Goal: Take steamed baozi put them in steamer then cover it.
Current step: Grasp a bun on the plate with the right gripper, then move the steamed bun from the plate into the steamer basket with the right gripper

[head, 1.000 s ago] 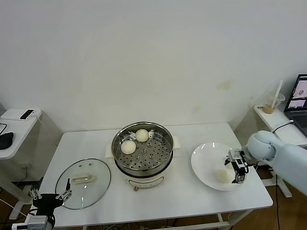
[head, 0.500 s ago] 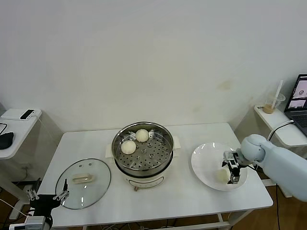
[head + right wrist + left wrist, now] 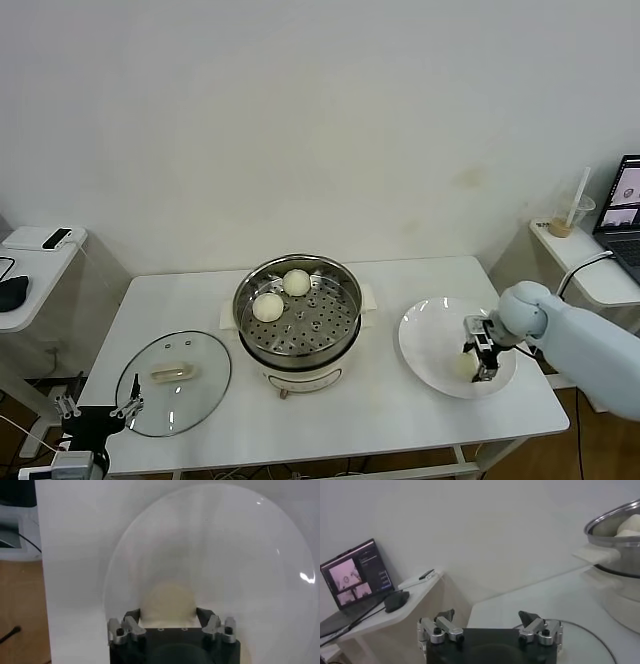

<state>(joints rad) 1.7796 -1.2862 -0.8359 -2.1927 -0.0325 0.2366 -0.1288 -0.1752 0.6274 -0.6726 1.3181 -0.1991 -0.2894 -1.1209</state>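
Observation:
Two cream-white baozi (image 3: 267, 307) (image 3: 296, 283) lie in the shiny steamer (image 3: 240, 300) at the table's middle. A third baozi (image 3: 464, 364) lies on the white plate (image 3: 425, 340) at the right; a fourth one shows there, partly behind my gripper. My right gripper (image 3: 478, 358) is down on the plate, open, its fingers on either side of the third baozi (image 3: 168, 600), close to its sides. The glass cover (image 3: 200, 360) lies flat at the front left. My left gripper (image 3: 97, 408) is open and empty, low at the table's front left edge beside the cover (image 3: 590, 640).
A side table (image 3: 30, 270) with a phone and a mouse stands at the left. A side table at the right holds a laptop (image 3: 622, 215) and a drink cup (image 3: 566, 218). The plate lies near the table's right edge.
My right gripper has moved a little left across the plate and now straddles a baozi. My left gripper has sunk slightly at the table's front edge.

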